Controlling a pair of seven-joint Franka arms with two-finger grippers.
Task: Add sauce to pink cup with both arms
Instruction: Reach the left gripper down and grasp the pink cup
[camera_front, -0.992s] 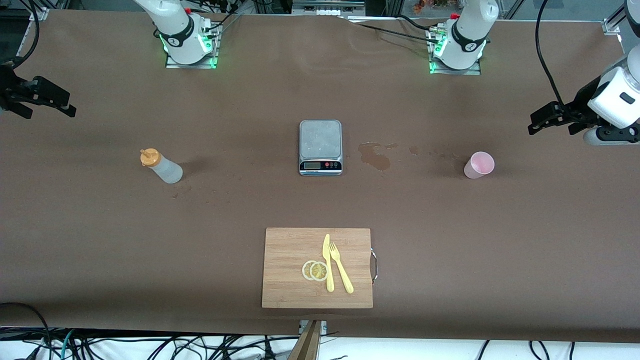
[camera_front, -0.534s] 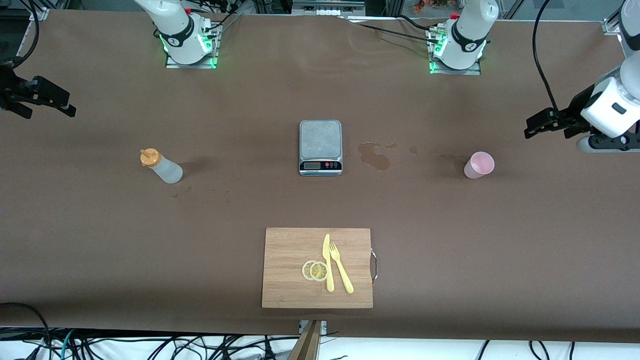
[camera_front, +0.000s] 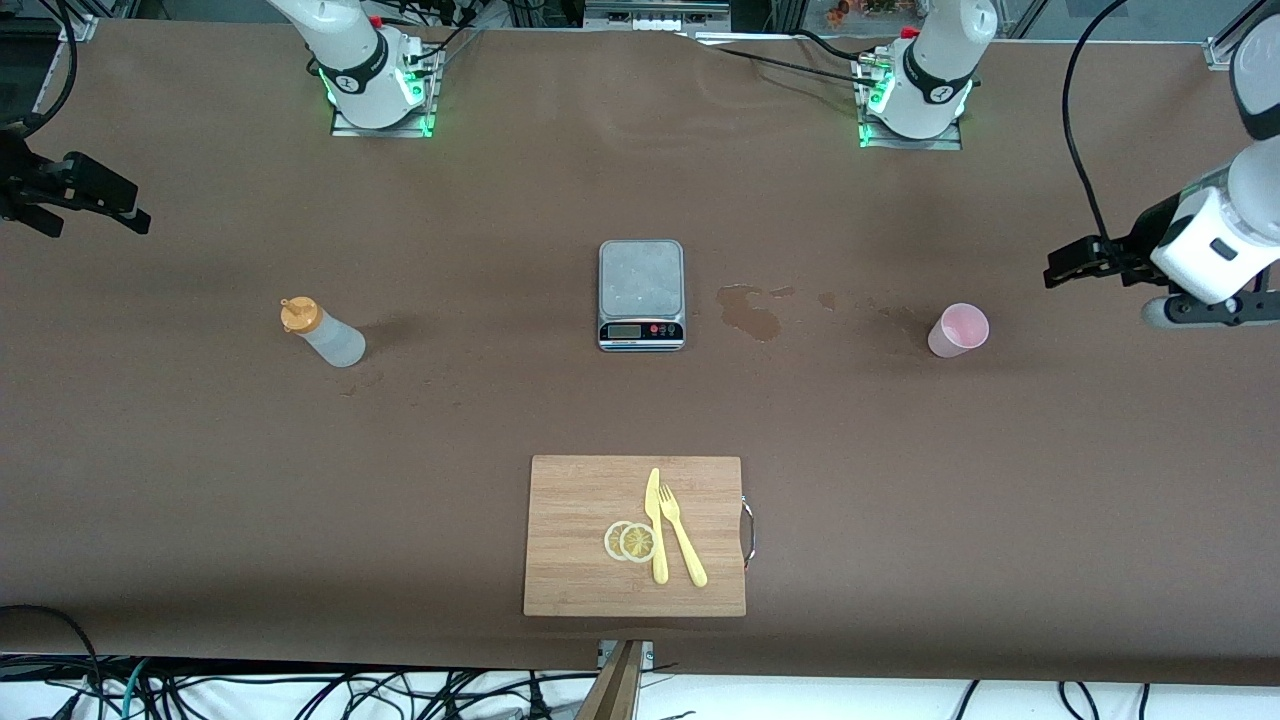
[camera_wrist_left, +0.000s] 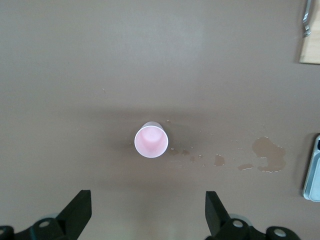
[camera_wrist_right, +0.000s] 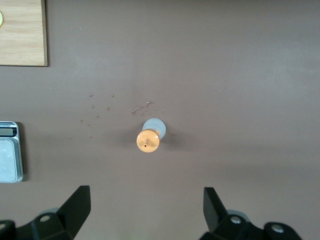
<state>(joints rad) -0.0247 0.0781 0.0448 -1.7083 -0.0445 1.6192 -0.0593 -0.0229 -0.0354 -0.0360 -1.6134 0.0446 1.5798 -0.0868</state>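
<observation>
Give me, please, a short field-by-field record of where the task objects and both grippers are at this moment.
sauce bottle: upright on the table, toward the right arm's end, orange cap on
pink cup: upright on the table, toward the left arm's end, no sauce seen inside
scale: mid-table, between bottle and cup, nothing on it
cutting board: nearer the front camera than the scale, bearing lemon slices, knife and fork
left gripper: open, empty, in the air near the cup
right gripper: open, empty, at the right arm's end of the table

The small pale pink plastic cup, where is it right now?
The pale pink plastic cup stands upright toward the left arm's end of the table, level with the grey scale, a wet stain between them.
</observation>
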